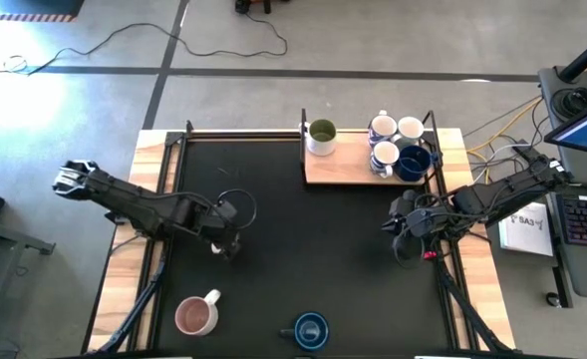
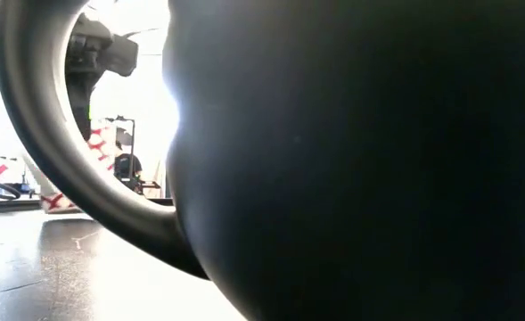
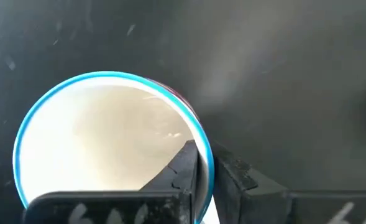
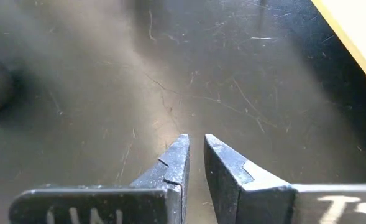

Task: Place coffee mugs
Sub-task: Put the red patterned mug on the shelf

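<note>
From above, the left gripper [image 1: 225, 242] sits low over the black mat [image 1: 303, 259] left of centre, and a small white mug [image 1: 216, 246] under it is almost wholly covered by the fingers, only a pale sliver showing. The right gripper [image 1: 394, 225] hangs over the mat's right side, near the edge, with nothing between its fingers. On the wooden board [image 1: 343, 170] at the far side stand a white mug with a green inside [image 1: 321, 137] at its left end and a tight cluster at its right end: three white mugs [image 1: 385, 140] and a dark blue mug [image 1: 413, 163], so close that their handles are hard to separate. Near the front edge lie a pink mug [image 1: 196, 315] and a second dark blue mug [image 1: 310, 330]. The low view is almost entirely blocked by that blue mug's dark side [image 2: 360, 160] and handle loop [image 2: 66, 169]; only a bright, washed-out slice of room shows through the loop. In the left wrist view the white mug's [image 3: 108, 149] round rim takes up the left half of the frame, and the left fingers [image 3: 189, 168] are clamped on its wall, one inside, one outside. In the right wrist view the right fingers [image 4: 176, 162] stand nearly together with a narrow gap, empty, above scratched mat, a corner of pale wood [image 4: 356, 31] beyond.
</note>
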`<action>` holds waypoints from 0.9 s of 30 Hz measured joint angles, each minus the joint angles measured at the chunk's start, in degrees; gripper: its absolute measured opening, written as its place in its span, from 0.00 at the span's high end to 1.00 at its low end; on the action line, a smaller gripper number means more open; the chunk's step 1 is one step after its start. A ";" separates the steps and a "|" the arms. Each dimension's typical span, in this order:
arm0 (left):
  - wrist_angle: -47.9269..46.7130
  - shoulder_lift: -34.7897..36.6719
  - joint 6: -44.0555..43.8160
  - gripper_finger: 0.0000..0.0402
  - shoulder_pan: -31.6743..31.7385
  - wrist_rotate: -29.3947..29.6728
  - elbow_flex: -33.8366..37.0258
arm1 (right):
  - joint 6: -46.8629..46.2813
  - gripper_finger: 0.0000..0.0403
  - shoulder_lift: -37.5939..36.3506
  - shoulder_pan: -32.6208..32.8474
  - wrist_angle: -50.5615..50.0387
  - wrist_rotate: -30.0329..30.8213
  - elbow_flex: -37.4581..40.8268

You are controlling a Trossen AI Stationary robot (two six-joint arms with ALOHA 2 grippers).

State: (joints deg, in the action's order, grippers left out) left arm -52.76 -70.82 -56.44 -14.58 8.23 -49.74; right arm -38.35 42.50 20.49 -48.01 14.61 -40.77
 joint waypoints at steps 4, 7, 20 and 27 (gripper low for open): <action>1.81 -1.71 4.77 0.97 0.58 0.03 -3.10 | 0.00 0.91 0.00 -0.01 -0.02 0.00 0.00; 2.19 -3.99 9.25 0.98 1.24 0.15 -6.58 | 0.00 0.91 0.02 -0.02 -0.04 0.00 0.00; 2.30 -23.69 38.62 0.97 6.79 -0.03 -28.20 | 0.59 0.91 0.02 -0.02 -0.05 0.00 0.00; 2.15 -33.03 51.21 0.97 11.27 -4.44 -38.81 | 0.72 0.91 0.02 -0.01 -0.05 -0.02 0.00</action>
State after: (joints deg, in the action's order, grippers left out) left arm -50.61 -103.85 -5.23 -3.31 3.79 -88.55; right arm -37.63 42.52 20.48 -48.06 14.59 -40.77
